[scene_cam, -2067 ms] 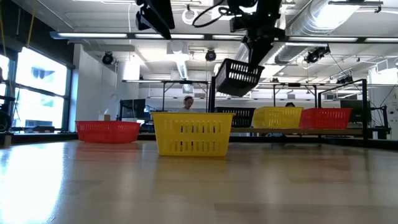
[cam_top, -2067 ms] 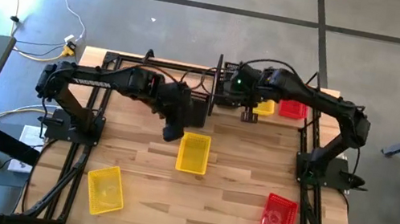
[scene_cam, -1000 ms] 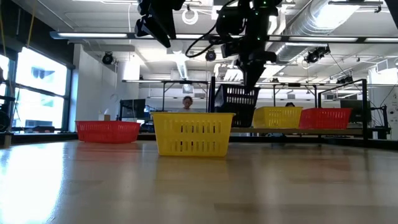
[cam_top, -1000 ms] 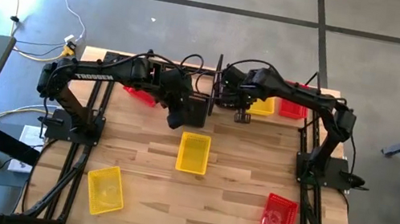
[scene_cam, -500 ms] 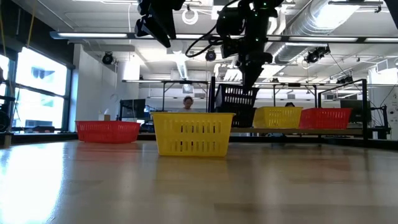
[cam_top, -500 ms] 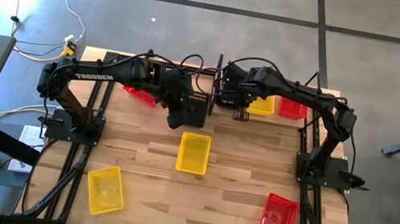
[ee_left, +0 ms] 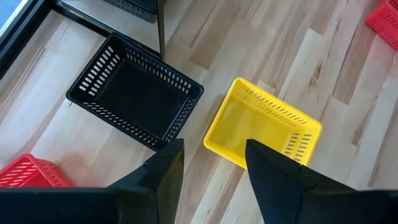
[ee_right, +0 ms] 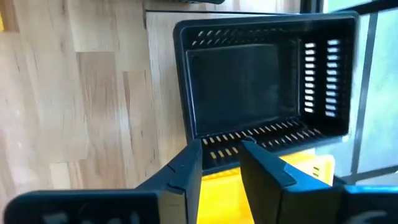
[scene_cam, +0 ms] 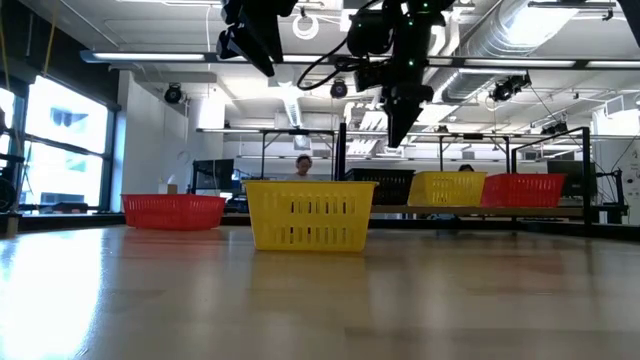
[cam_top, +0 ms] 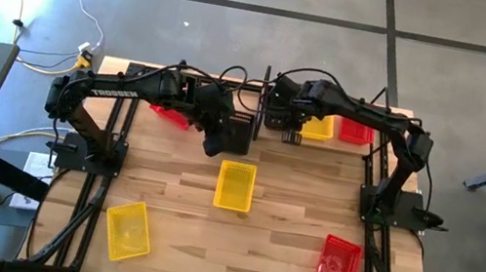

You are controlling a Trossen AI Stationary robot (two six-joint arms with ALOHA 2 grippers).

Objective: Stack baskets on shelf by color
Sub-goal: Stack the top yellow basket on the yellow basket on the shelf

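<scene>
From above, the right gripper (cam_top: 288,136) hovers beside the black basket on the shelf (cam_top: 278,114); the left gripper (cam_top: 213,143) hangs by another black basket (cam_top: 238,132). The right wrist view shows fingers (ee_right: 186,171) spread, empty, just above that shelf basket (ee_right: 264,81). In the left wrist view, fingers (ee_left: 166,174) spread over the table (ee_left: 348,68).

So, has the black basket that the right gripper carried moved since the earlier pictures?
Yes. The black basket has come down from above the shelf's black basket onto it; the right gripper is open above it.
</scene>
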